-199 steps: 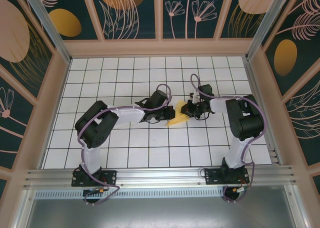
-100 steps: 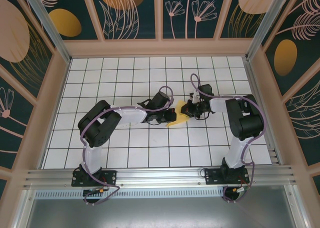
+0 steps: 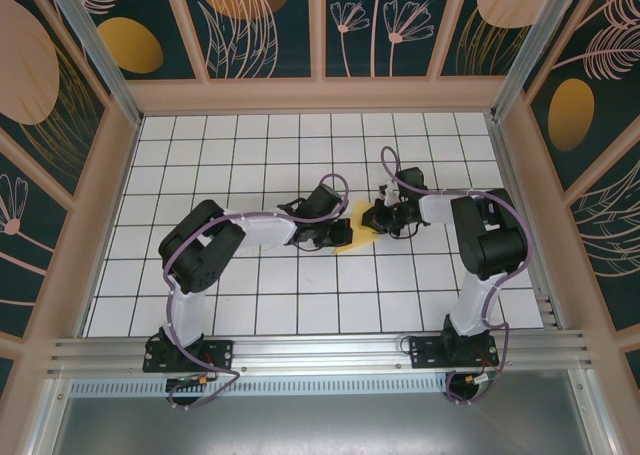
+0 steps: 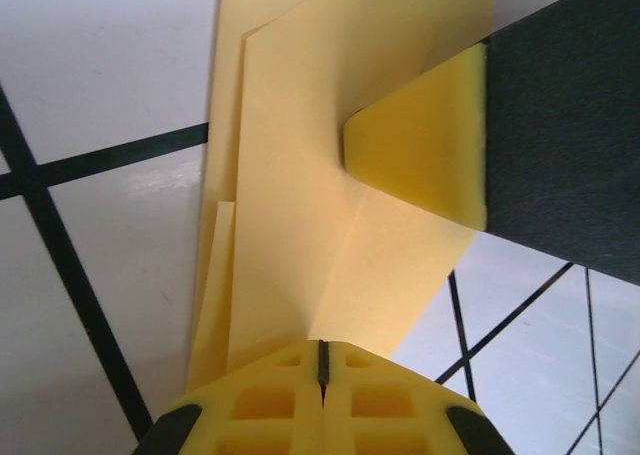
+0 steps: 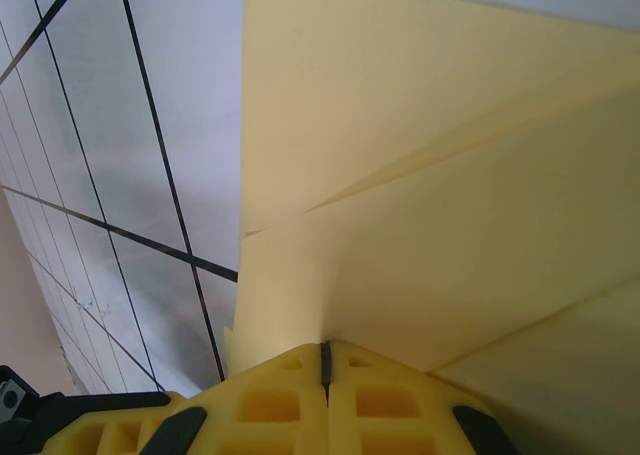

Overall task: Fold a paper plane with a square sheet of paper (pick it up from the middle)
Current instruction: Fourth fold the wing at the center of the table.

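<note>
The square sheet of paper [image 3: 360, 225] is now a small creased yellow shape in the middle of the tiled table, held between both grippers. My left gripper [image 3: 343, 233] reaches it from the left. In the left wrist view its jaws [image 4: 322, 360] are shut on the folded layers of paper [image 4: 300, 205]. My right gripper [image 3: 372, 219] comes from the right, and its jaws [image 5: 325, 360] are shut on the paper [image 5: 440, 185] where a crease runs into them. One right fingertip [image 4: 430, 145] presses on the paper in the left wrist view. Most of the sheet is hidden under the grippers from above.
The white tiled table [image 3: 300, 145] with black grid lines is boxed in by low wooden walls [image 3: 320, 95]. An aluminium rail [image 3: 320, 355] runs along the near edge, with both arm bases on it.
My left gripper has come down a little over the paper. The yellow tip that stuck out below is still in view. The right arm has stayed put.
</note>
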Controlling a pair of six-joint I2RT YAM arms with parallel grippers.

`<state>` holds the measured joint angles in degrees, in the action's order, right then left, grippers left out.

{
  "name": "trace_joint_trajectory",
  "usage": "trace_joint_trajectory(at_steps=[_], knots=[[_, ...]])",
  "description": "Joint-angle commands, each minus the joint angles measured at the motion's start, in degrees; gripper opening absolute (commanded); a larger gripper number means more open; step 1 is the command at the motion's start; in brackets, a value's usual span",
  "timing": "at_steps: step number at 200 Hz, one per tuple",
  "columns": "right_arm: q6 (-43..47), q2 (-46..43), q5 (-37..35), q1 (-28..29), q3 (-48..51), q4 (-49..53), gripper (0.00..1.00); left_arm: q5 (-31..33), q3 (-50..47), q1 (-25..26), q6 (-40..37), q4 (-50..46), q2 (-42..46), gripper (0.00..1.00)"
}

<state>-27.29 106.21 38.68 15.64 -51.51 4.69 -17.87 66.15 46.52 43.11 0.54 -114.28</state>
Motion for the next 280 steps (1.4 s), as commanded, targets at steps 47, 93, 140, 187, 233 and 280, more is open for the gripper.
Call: trace_joint_trajectory(at_steps=[47, 93, 140, 187, 233, 280], knots=[[1.0, 4.2, -7.6, 0.6, 0.6, 4.5, 0.0, 3.5, 1.5, 0.5, -2.2, -6.5, -1.1, 0.06], [1.1, 4.4, -7.7, 0.6, 0.6, 4.8, 0.0, 4.9, 1.3, 0.5, -2.7, -7.7, -0.9, 0.06], [1.2, 4.4, -7.5, 0.6, 0.4, 4.9, 0.0, -1.7, -1.6, 0.5, -2.5, -1.4, 3.6, 0.06], [1.2, 4.4, -7.4, 0.6, 0.4, 5.0, 0.0, -2.8, -3.0, 0.6, -2.3, -1.3, 3.4, 0.06], [1.1, 4.8, -7.5, 0.6, 0.4, 5.0, 0.0, 1.5, -2.4, 0.8, -3.1, -5.1, 2.8, 0.06], [1.2, 5.0, -7.6, 0.5, 0.4, 5.2, 0.0, 3.1, -2.9, 0.8, -3.2, -5.8, 2.3, 0.05]])
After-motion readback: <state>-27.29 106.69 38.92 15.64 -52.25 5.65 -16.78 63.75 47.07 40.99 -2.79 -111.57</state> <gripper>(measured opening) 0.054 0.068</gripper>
